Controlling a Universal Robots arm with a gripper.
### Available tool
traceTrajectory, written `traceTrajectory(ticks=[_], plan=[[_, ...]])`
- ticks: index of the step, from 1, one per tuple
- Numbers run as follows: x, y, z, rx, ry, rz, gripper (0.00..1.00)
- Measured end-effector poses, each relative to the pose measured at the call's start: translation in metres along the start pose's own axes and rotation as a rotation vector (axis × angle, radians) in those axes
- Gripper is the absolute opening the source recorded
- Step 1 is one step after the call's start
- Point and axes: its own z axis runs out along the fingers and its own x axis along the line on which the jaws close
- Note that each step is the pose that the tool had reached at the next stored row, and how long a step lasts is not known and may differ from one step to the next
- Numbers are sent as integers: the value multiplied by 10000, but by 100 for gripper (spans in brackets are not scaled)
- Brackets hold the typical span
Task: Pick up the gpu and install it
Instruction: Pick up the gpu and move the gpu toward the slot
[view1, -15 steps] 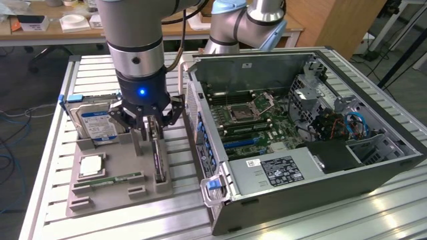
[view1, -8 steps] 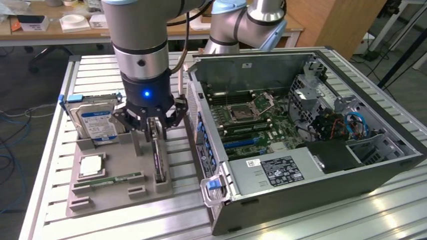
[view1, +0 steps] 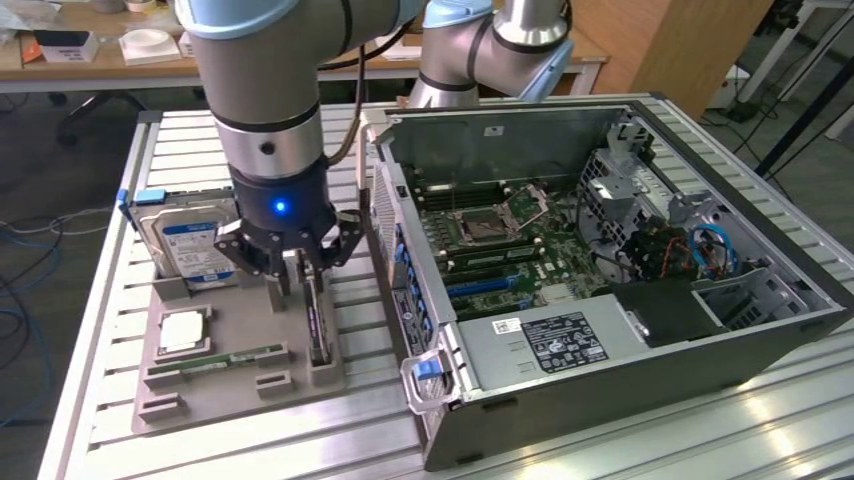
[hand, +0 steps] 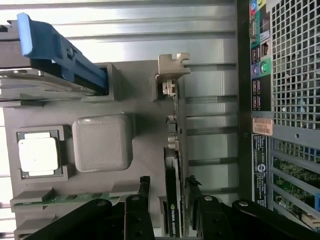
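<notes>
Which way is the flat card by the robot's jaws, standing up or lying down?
Standing up. The gpu sits on its thin edge in a slot of the gray tray, its metal bracket at one end.

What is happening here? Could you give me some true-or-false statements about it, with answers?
1. The gripper straddles the gpu with open jaws. True.
2. The gpu sits inside the computer case. False: it stands on edge in the grey holder beside the case.
3. The hard drive stands upright in the holder. True.
4. The case is closed. False: it is open, and the motherboard is visible.
</notes>
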Motion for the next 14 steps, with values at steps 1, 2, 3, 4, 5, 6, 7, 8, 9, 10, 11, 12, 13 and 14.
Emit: traceTrajectory(ticks=[1,2,3,4,5,6,7,8,9,10,11,12,13,14], plan=[[1,-1,17,2,2,-1,41],[-2,-1,35,2,2,-3,41],[-17,0,46,3,3,-3,41],[-40,2,54,4,5,-2,41],[-58,3,62,4,4,-1,41],[-63,3,78,1,1,-2,41],[-63,3,96,1,1,-1,41],[-62,3,113,2,2,0,41],[-61,2,131,2,2,2,41],[-60,1,149,2,2,6,41],[-59,1,169,2,2,13,41],[-58,-1,186,3,3,17,41],[-58,-3,204,3,2,19,41],[-58,-6,222,3,1,18,41]])
